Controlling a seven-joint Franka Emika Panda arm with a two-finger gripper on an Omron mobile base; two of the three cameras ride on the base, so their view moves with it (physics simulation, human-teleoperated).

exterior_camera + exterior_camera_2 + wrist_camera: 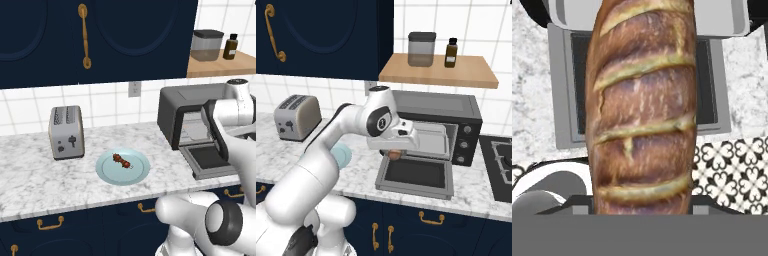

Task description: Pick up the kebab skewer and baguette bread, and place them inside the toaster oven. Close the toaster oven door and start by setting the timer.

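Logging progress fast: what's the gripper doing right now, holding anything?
Gripper: closed on the baguette bread, held above the open toaster oven door.

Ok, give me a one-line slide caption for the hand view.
Gripper holds the baguette bread above the open toaster oven door.

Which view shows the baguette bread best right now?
The hand view: the baguette bread runs down its middle, scored crust plain, above the open toaster oven door. The right base view shows just a brown end under the gripper; the left base view hides it.
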